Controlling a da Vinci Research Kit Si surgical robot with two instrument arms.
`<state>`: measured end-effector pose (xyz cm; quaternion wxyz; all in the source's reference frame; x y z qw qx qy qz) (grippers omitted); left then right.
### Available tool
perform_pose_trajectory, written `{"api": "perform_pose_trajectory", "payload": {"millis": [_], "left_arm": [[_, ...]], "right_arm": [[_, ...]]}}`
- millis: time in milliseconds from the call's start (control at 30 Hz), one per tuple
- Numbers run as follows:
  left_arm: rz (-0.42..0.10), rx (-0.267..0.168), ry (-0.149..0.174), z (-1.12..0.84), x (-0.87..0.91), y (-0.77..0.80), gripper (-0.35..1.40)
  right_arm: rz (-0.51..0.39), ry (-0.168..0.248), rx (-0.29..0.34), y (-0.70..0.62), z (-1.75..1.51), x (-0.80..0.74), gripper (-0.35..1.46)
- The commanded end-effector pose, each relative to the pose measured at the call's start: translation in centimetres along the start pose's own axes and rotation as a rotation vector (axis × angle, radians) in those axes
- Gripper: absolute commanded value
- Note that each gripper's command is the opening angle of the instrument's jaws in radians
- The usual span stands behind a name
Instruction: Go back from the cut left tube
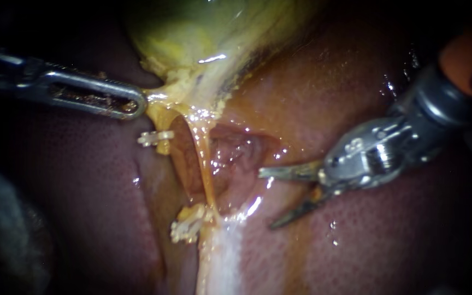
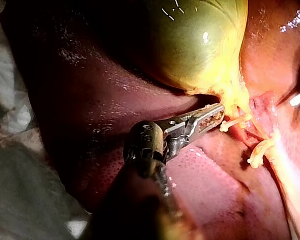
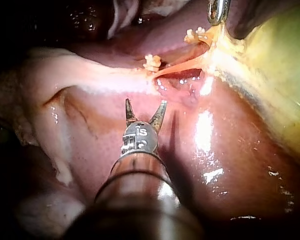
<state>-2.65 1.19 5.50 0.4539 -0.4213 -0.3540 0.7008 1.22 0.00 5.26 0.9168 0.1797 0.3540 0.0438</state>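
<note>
the cut left tube point(image 1: 162, 145) lies in two pieces on the wet, dark red-brown liver point(image 1: 356, 246): a short yellow upper stub with a small white clip point(image 1: 153, 137) across it, hanging under the neck of the yellow-green gallbladder point(image 1: 192, 33), and a lower stub bundled in more white clips point(image 1: 188, 224). a clear gap shows between the two, so the cutting looks finished. just beside it the thin orange uncut tube point(image 1: 203, 164) runs whole from the neck down to a pale strip of tissue. the slender grey metal right instrument point(image 1: 266, 199) comes in from the right and lies low over the liver, its tip pointing toward the tubes. its tool is wide open, the two thin pointed jaws splayed in a v with nothing between them. in the right wrist view the same tool point(image 3: 145, 107) sits clear of both clips and the orange tube, with bare liver between. i judge the retreat largely made, since nothing touches the stubs and only a further draw-back along the shaft's line seems left. the ridged, slotted grey left instrument point(image 1: 137, 104) reaches in from the left, nearly level. its tool is closed on the yellow neck tissue point(image 1: 157, 98) just above the upper stub and holds it taut toward the left.
</note>
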Motion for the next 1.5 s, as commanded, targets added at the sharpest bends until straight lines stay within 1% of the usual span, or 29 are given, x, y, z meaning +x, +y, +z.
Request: {"api": "perform_pose_trajectory", "payload": {"millis": [33,133,267,567,700,933,1067,1233,1500], "left_arm": [[0.000,0.000,0.000,0.00,0.00,0.01,-0.35],[0.000,0.001,0.000,0.00,0.00,0.01,-0.35],[0.000,0.001,0.001,0.00,0.00,0.01,-0.35],[0.001,0.004,0.003,0.05,-0.01,0.00,-0.35],[0.005,0.011,0.008,0.20,-0.07,-0.01,-0.35],[0.016,0.032,0.024,0.61,-0.19,-0.10,-0.35],[0.020,0.028,0.020,0.77,-0.25,-0.14,-0.35],[0.022,0.027,0.019,0.86,-0.26,-0.14,-0.35],[0.024,0.026,0.018,0.85,-0.26,-0.15,-0.35]], "right_arm": [[0.009,0.003,-0.002,0.02,-0.05,-0.02,1.36],[0.024,0.003,-0.026,0.11,-0.20,-0.06,1.35],[0.040,0.000,-0.053,0.20,-0.32,-0.05,1.36],[0.076,-0.011,-0.106,0.22,-0.34,-0.04,1.42],[0.090,-0.014,-0.112,0.22,-0.35,-0.04,1.43],[0.093,-0.015,-0.109,0.21,-0.35,-0.05,1.43],[0.093,-0.015,-0.109,0.20,-0.35,-0.05,1.43],[0.093,-0.015,-0.109,0.20,-0.35,-0.05,1.43],[0.093,-0.015,-0.110,0.20,-0.35,-0.05,1.43]]}}
